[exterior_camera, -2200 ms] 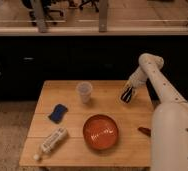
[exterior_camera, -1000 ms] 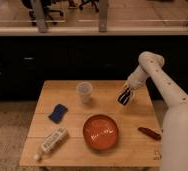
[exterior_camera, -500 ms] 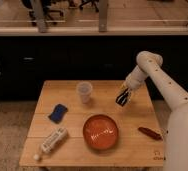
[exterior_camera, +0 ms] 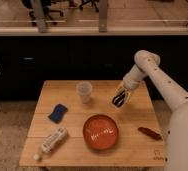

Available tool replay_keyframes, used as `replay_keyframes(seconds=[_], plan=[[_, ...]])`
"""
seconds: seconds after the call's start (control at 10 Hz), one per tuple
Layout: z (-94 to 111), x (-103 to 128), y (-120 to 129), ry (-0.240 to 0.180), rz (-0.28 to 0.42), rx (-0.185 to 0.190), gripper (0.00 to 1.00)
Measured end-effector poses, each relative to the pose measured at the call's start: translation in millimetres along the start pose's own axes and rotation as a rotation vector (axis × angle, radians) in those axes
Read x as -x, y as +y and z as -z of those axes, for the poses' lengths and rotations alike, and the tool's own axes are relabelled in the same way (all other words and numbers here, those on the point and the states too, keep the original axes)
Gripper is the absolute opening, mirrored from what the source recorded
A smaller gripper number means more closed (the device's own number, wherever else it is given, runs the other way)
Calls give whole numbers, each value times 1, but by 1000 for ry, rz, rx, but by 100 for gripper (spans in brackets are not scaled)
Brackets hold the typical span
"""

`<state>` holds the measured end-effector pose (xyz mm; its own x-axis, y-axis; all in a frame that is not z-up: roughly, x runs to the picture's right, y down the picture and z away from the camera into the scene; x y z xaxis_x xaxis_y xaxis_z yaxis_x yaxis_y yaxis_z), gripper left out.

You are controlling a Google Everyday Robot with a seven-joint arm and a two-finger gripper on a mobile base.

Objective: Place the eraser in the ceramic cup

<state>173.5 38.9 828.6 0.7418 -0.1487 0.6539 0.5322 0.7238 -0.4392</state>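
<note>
I see my hand (exterior_camera: 120,99) clamped shut on the dark oblong eraser (exterior_camera: 117,102), right of the pale, tapered ceramic cup (exterior_camera: 84,92), above the wooden tabletop (exterior_camera: 136,118).

Gripper (exterior_camera: 119,101) drifts left toward the ceramic cup (exterior_camera: 84,92)

Clamped on the dark eraser (exterior_camera: 117,103), the gripper has slid left in small steps above the far right part of the wooden table (exterior_camera: 137,114) and now hangs nearer the cup (not over it yet). The bulky white arm (exterior_camera: 184,130) has drawn back to the right, uncovering the slim red-brown thing (exterior_camera: 149,132).
</note>
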Motion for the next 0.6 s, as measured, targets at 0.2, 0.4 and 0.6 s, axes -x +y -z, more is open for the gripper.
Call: replay_keyframes(seconds=[0.2,0.4,0.6], plan=[[2,18,-4,-47,-4,-15,0],[8,35,-12,-121,-17,-44,0],[12,47,-19,-212,-46,-59,0]])
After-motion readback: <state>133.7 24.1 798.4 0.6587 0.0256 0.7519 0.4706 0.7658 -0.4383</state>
